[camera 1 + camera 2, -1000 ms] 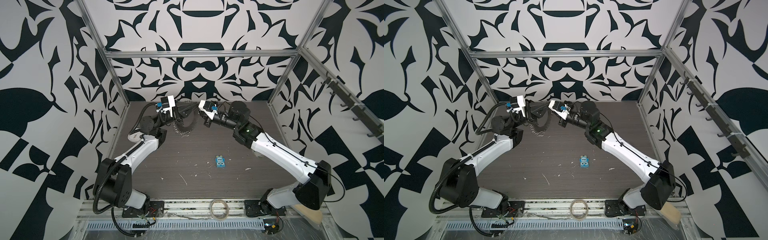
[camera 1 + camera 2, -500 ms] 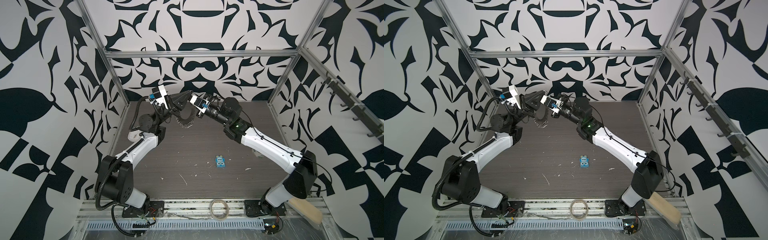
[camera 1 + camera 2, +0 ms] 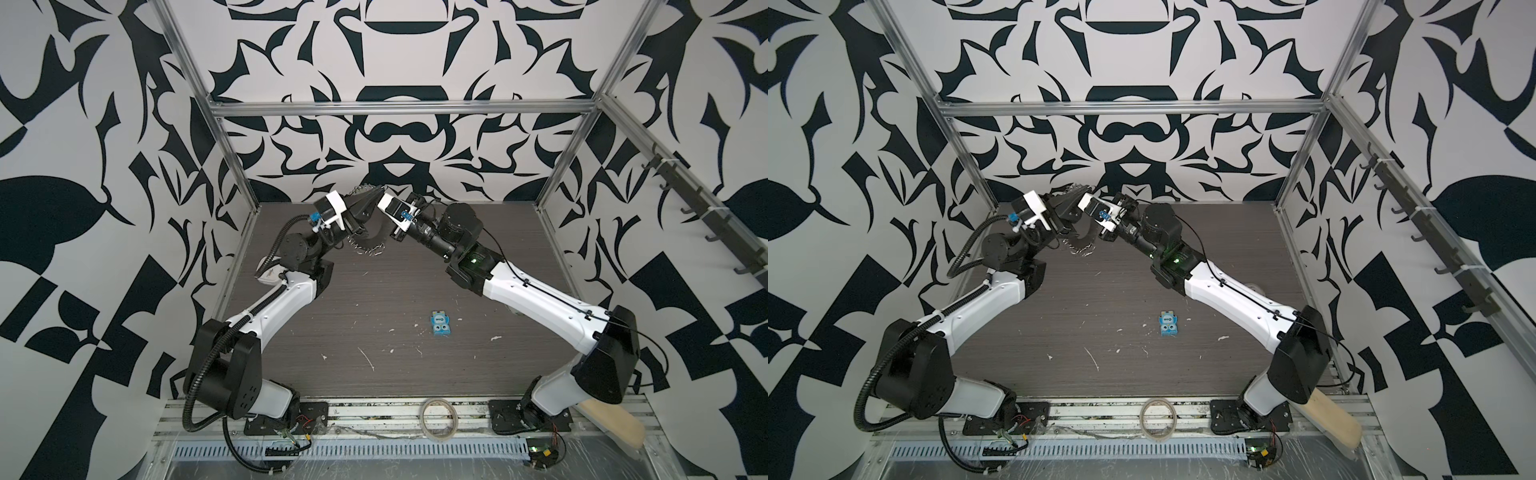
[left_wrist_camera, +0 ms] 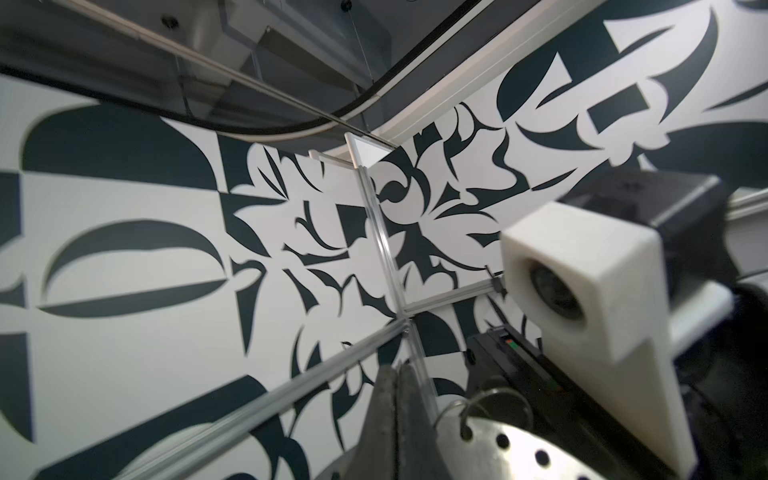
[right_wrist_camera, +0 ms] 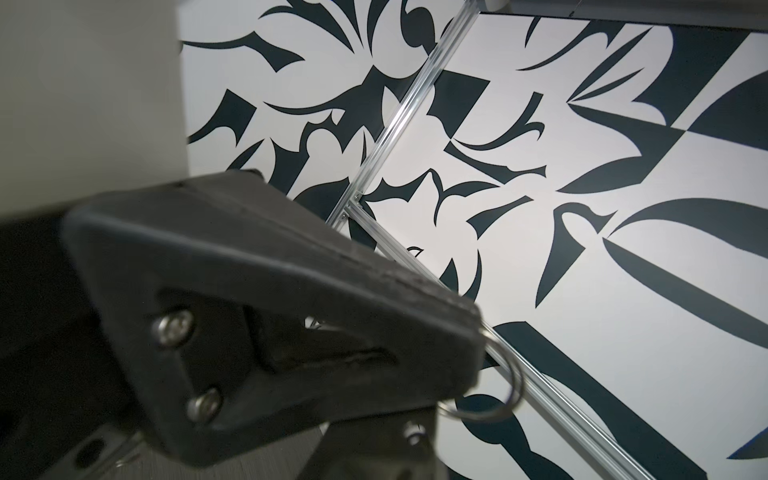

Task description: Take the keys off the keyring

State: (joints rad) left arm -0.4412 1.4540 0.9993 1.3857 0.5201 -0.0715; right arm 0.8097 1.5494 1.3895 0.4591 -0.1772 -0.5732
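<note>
1. The left end effector [image 4: 398, 386] is pinched tight on the rim of the flat grey metal keyring disc [image 4: 490, 451]. It holds the disc up off the dark wood-grain desk [image 3: 374, 291], likely as an anchor so the other arm can work.
2. The keyring disc is in the air between both arms at the back of the cell. Its rim is fringed with thin wire split rings [image 5: 514, 384], and none of the keys can be made out.
3. The right end effector [image 3: 377, 194] meets it from the opposite side, jaws drawn closed. What it nips is hidden, probably one ring.
4. A small blue packet with cartoon eyes [image 3: 440, 325] lies well apart on the desk, among white flecks [image 3: 368, 358].
5. Black-and-white patterned walls in an aluminium frame enclose everything.
</note>
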